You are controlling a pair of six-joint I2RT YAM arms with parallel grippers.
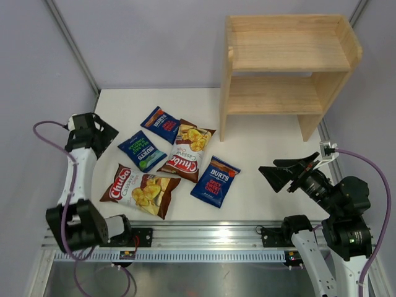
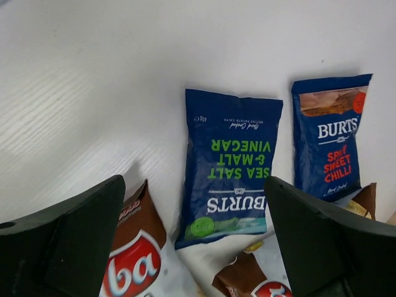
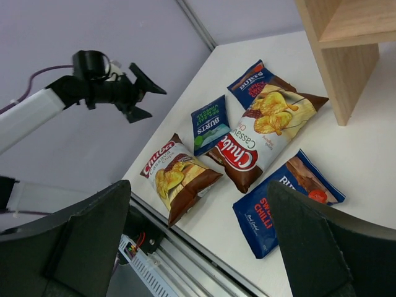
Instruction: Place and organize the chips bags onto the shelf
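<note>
Five chips bags lie flat on the white table left of the shelf (image 1: 284,68). A green-lettered Burts bag (image 1: 142,151) and a red-lettered one (image 1: 162,124) sit at the back left. A Chuba bag (image 1: 187,153) lies in the middle, partly over the red-lettered one. Another Chuba bag (image 1: 140,190) and a second red-lettered Burts bag (image 1: 215,180) lie nearer the front. My left gripper (image 1: 106,135) hangs open above the table's left edge, looking down at the green-lettered bag (image 2: 232,167). My right gripper (image 1: 270,176) is open and raised to the right of the bags, holding nothing.
The wooden shelf stands at the back right, both tiers bare; its left side panel (image 3: 346,68) is close to the middle Chuba bag (image 3: 263,130). A metal rail (image 1: 204,238) runs along the front edge. Grey walls close in left and back.
</note>
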